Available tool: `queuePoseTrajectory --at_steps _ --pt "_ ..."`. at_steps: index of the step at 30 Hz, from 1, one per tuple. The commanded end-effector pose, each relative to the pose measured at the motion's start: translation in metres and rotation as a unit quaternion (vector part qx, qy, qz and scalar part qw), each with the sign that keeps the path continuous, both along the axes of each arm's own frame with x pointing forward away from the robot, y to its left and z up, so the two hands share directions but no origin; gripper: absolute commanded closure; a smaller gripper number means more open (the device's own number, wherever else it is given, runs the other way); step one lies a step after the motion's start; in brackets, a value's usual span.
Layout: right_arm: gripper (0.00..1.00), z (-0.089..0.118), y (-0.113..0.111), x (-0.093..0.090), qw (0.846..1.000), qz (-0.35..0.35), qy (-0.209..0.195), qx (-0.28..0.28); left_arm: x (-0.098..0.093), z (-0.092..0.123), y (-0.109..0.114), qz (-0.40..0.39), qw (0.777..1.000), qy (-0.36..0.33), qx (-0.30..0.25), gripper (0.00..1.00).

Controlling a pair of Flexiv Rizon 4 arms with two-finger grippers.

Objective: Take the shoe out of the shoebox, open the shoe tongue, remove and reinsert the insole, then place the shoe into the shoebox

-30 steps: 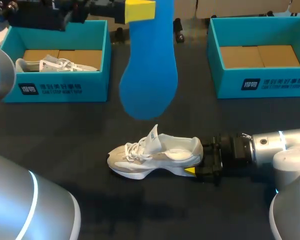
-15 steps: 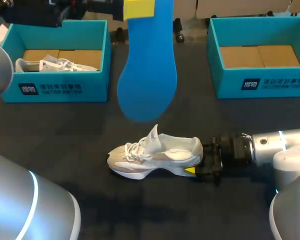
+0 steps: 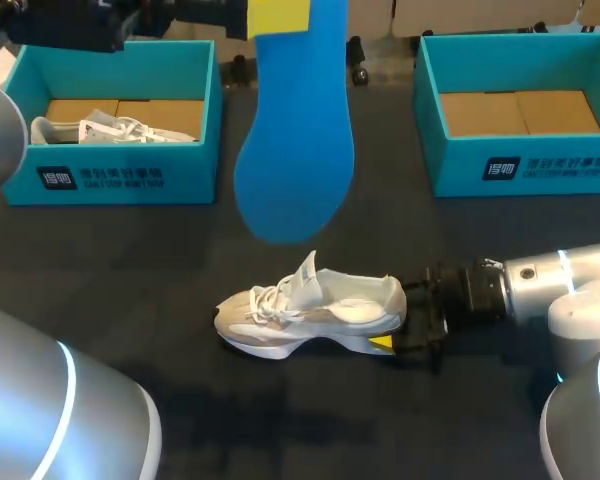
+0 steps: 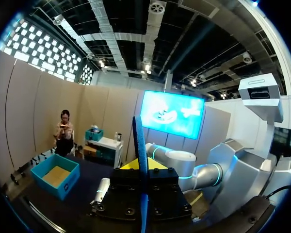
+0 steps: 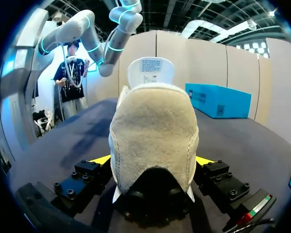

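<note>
Right arm [image 3: 540, 285] higher; insole [image 3: 298, 150] above shoe [image 3: 310, 310]

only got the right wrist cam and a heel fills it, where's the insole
observer: The blue insole hangs in the air above the shoe, toe end down, held by the left gripper.
operator: which way does the shoe's toe point
observer: Toward the robot's left, with the sole flat on the table.
operator: anything in the boxes
observer: The left shoebox holds a second white shoe; the right shoebox shows only its cardboard floor.
</note>
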State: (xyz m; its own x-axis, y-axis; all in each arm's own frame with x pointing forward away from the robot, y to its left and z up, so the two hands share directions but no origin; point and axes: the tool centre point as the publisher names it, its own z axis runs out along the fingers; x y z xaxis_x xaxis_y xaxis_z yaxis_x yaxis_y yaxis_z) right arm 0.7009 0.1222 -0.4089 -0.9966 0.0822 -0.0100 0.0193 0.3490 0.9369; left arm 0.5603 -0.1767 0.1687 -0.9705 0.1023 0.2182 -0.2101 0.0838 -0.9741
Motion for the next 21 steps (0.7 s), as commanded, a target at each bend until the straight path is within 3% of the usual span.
queuePoseTrajectory --at_steps 1,12,21 --pt "0.00 0.010 -0.005 -0.004 1.000 0.004 0.005 -0.023 0.001 0.001 -0.001 0.000 1.000 0.000 0.002 1.00" --pt "0.00 0.022 -0.030 -0.011 0.995 0.004 0.023 -0.093 0.001 0.001 -0.001 0.000 1.000 0.000 0.002 1.00" --pt "0.00 0.052 -0.030 -0.014 0.976 0.000 0.063 -0.208 0.001 0.001 -0.001 0.000 1.000 0.000 0.002 1.00"
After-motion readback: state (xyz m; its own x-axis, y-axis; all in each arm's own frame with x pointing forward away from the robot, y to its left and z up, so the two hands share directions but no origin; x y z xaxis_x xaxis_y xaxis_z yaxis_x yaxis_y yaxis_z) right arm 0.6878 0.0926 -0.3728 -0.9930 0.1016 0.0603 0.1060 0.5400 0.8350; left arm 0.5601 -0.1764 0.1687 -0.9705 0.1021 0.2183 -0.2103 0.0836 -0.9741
